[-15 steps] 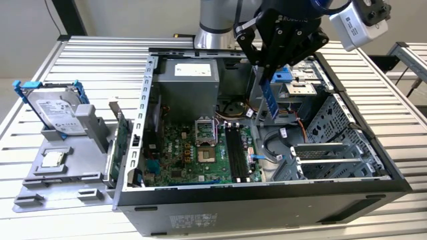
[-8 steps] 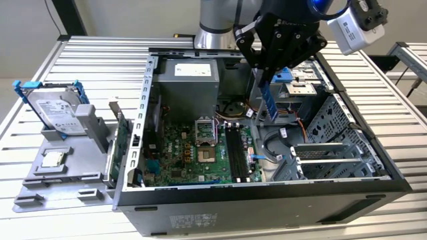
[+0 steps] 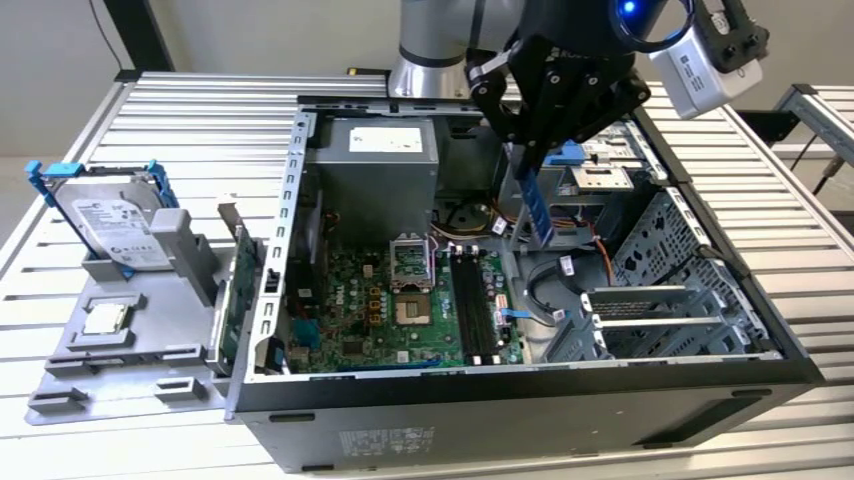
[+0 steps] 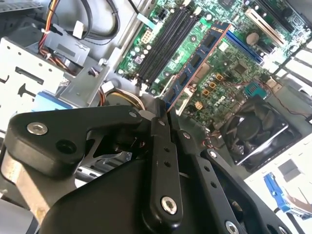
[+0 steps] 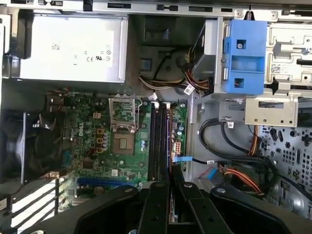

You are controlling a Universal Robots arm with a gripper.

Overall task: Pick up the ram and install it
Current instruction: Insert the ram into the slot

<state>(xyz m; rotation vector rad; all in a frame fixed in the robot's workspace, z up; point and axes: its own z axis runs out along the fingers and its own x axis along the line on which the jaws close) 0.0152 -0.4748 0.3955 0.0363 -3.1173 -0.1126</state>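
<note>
Holding: gripper [image 3: 531, 150] clamped on the ram [image 3: 537, 205]
Long axis: ram held level in the fingers, above the slots [image 3: 469, 290]

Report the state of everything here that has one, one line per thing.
ram: gripped, held level over the memory slots, not seated
hand: shut on the ram
memory slots: empty
computer case: lying on its side, open
processor socket: cover frame flipped up
hard drive: standing upright in the grey holder, outside the case
</note>
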